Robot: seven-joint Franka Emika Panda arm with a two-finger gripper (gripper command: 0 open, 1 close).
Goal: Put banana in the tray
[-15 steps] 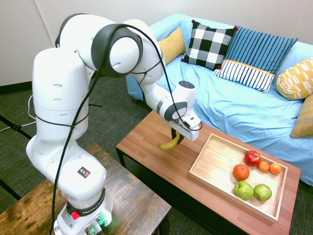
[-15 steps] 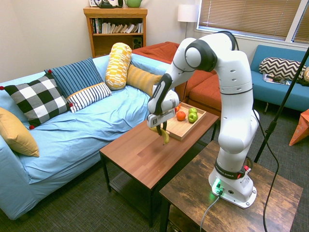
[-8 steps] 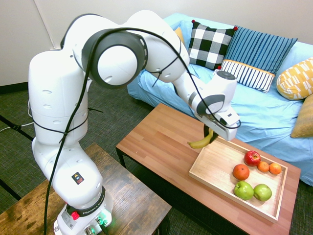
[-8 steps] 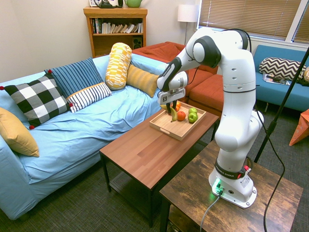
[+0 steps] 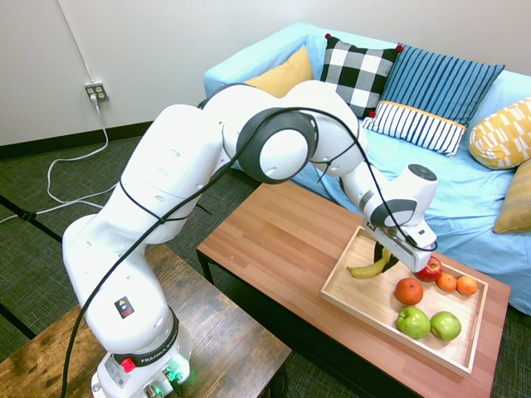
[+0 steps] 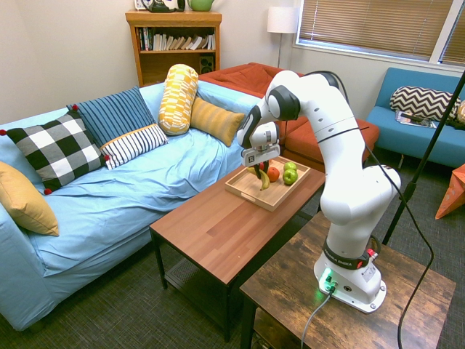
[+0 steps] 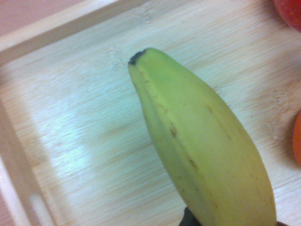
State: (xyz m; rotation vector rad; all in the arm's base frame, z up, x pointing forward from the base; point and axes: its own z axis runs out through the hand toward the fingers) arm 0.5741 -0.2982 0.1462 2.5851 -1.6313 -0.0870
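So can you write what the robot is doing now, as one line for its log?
phase: carry | gripper: shut on banana | banana: held above tray, not set down | tray also holds: apples and oranges

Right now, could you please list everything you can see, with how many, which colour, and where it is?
banana: 1, yellow, held above the bare end of the tray
tray: 1, light wood, on the table at the far end from the robot
apples: 3, two green side by side, one red, in the tray
oranges: 3, orange, in the tray; one large, two small beside the red apple
table: 1, reddish-brown, in front of the sofa
sofa: 1, light blue cover
cushions: 6 in the first exterior view; checked, striped, yellow
bookshelf: 1, wooden, behind the sofa
lamp: 1, white, by the window
gripper: 1, fingers shut on the banana
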